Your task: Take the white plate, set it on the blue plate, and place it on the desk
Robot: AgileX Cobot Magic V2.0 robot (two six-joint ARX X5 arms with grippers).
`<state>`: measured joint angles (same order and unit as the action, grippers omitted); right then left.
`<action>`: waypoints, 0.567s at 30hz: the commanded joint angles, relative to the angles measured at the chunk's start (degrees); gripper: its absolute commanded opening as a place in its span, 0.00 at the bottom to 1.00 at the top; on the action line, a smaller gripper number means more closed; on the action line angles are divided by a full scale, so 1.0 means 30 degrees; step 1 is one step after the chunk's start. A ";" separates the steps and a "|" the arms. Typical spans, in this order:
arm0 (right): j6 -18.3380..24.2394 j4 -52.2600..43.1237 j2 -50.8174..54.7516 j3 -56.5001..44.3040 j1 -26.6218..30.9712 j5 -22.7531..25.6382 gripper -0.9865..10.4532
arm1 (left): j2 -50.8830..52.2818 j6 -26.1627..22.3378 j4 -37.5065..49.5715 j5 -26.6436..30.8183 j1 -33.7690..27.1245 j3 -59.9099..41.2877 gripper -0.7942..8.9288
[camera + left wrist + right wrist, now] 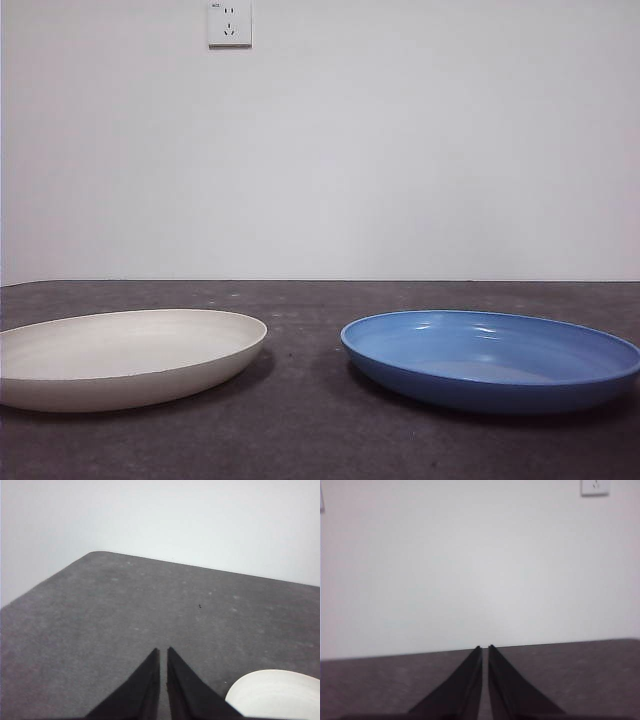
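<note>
The white plate (125,355) lies flat on the desk (300,420) at the left of the front view. The blue plate (490,358) lies flat at the right, apart from it with a gap between them. Neither gripper shows in the front view. My left gripper (163,651) is shut and empty above the bare desk (125,610), with an edge of the white plate (277,695) beside it. My right gripper (484,648) is shut and empty, facing the wall over the desk's far edge (570,680); no plate shows in its view.
A white wall with a socket (229,23) stands behind the desk's far edge. The socket also shows in the right wrist view (595,487). The desk's rounded corner (95,555) shows in the left wrist view.
</note>
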<state>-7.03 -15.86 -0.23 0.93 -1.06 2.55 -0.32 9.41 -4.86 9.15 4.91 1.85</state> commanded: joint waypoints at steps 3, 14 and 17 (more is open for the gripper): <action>-0.3140 -0.1683 0.0007 -0.0058 0.0015 -0.0991 0.10 | -0.0007 0.0758 -0.0590 -0.0029 0.0000 0.0532 0.10; -0.2878 0.7337 -0.2025 0.3825 0.0022 -0.2929 0.10 | -0.3920 0.1741 -0.1093 -0.0073 0.0080 0.4306 0.10; -0.2885 0.7300 -0.3424 0.4932 0.0015 -0.2943 0.10 | -0.5931 0.1734 -0.1078 -0.0073 0.0284 0.6127 0.10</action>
<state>-16.29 6.76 -9.74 14.26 -1.06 -6.26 -16.40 14.35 -8.78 9.04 5.50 18.02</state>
